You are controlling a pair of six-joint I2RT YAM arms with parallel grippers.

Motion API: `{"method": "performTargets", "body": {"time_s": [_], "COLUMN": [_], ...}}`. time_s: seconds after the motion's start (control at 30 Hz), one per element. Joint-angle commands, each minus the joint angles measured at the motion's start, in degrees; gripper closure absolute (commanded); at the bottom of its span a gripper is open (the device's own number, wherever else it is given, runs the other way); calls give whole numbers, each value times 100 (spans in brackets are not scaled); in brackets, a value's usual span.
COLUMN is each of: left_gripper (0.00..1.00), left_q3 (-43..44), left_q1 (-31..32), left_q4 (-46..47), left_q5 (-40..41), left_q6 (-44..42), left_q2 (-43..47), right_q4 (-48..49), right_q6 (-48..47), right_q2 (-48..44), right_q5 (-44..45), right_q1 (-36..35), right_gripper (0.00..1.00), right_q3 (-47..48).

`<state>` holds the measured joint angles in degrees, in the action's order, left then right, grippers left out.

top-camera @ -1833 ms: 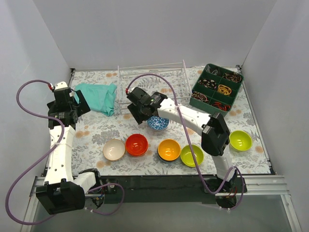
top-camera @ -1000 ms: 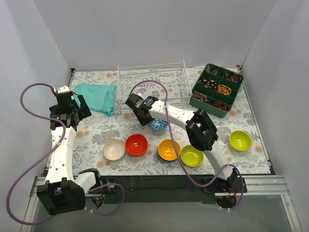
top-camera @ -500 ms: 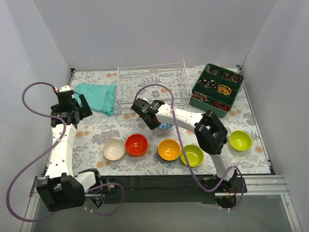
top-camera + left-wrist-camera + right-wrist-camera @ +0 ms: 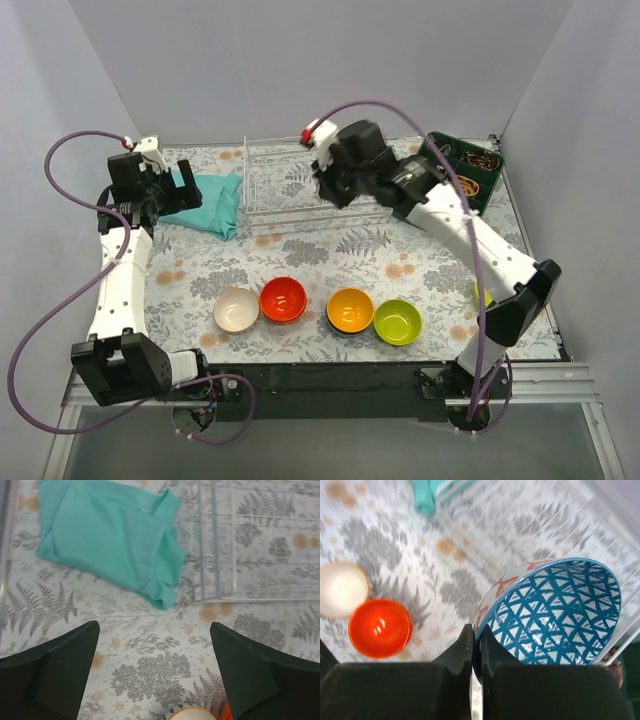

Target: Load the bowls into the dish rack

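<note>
My right gripper [image 4: 476, 630] is shut on the rim of the blue-patterned bowl [image 4: 555, 615], which hangs tilted in the air. In the top view that gripper [image 4: 335, 185] is raised over the white wire dish rack [image 4: 262, 165], and the bowl is hidden beneath it. On the table in front lie a cream bowl [image 4: 236, 309], a red-orange bowl [image 4: 283, 299], an orange-yellow bowl [image 4: 350, 309] and a lime-green bowl [image 4: 397, 321]. Another lime-green bowl [image 4: 481, 293] peeks out behind the right arm. My left gripper [image 4: 160, 187] stands open, holding nothing, at the far left.
A teal cloth [image 4: 208, 200] lies left of the rack, partly under my left gripper. A dark green compartment tray [image 4: 478, 168] of small items stands at the back right. Grey walls close in the sides and back.
My right gripper closed on the blue bowl's rim, lifted it off the table and swung it up and back over the rack. My left arm moved a little toward the back and right.
</note>
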<state>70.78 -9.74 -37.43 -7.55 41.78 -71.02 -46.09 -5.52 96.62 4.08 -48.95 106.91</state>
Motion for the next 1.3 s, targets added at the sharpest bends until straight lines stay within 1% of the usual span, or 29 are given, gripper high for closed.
{"method": "performTargets", "body": {"time_s": [0.0,0.03,0.07,0.1,0.13,0.17,0.2,0.23,0.27,0.3,0.33,0.37,0.43,0.47,0.5,0.57,0.67,0.7,0.83,0.93,1.07,1.1,1.13,1.27], "left_gripper": [7,7,7,9,10,12,16,18,19,20,22,23,24,24,24,25,23,23,24,24,22,22,22,21], "left_q3": [427,445,497,550,638,812,919,989,1155,1227,1306,1385,1666,1797,2077,2351,2983,3072,2889,3353,3643,3679,3723,3820], "left_q1": [33,33,33,51,51,60,60,60,60,60,60,60,60,51,60,103,296,349,428,648,894,903,1069,1158], "left_q4": [482,621,684,702,711,693,684,684,693,702,728,746,737,711,693,536,-8,-132,-124,-623,-660,-678,-713,-810], "left_q5": [-1915,-2178,-2285,-2373,-2469,-2540,-2558,-2602,-2654,-2664,-2681,-2742,-2918,-2980,-3198,-3331,-3358,-3341,-3753,-3815,-3290,-3227,-3157,-2893], "left_q6": [-136,22,84,128,181,225,234,243,252,252,243,226,190,164,146,85,-458,-773,-951,-1294,-1313,-1304,-1295,-1330], "left_q2": [-376,-455,-665,-763,-903,-1148,-1290,-1413,-1519,-1763,-1870,-2002,-2344,-2468,-2573,-2934,-3303,-3347,-3295,-3602,-3769,-3822,-3848,-3893], "right_q4": [1187,1442,1958,2128,2243,2383,2472,2586,2952,3174,3420,3970,4387,4920,5134,5695,6293,6418,6989,7507,7790,7842,7965,8010], "right_q6": [-408,-223,-21,172,505,778,972,1287,1412,1561,1771,2200,2545,2904,3073,3519,3873,4048,4365,4576,4691,4692,4674,4709], "right_q2": [-231,-196,-118,179,382,610,1056,1270,1611,1754,1877,2104,2317,2500,2598,2887,3326,3407,3802,4075,4461,4514,4567,4857], "right_q5": [-1873,-2441,-2777,-3172,-3759,-4017,-4525,-4817,-5098,-5432,-5609,-5828,-6190,-6304,-6453,-6481,-6490,-6403,-6069,-5805,-5436,-5313,-5251,-4979], "right_q1": [1263,1465,1867,2028,2160,2344,2424,2486,2565,2592,2627,2688,2732,2794,2803,2890,2961,2979,3040,3067,3049,3040,3032,2970], "right_gripper": [99,99,99,99,99,99,99,99,99,99,99,99,99,99,99,99,99,99,99,99,99,99,99,99], "right_q3": [-90,-301,-329,-259,107,337,556,802,1092,1199,1252,1305,1332,1297,1262,1244,1437,1542,1605,1613,1814,1859,1877,2088]}}
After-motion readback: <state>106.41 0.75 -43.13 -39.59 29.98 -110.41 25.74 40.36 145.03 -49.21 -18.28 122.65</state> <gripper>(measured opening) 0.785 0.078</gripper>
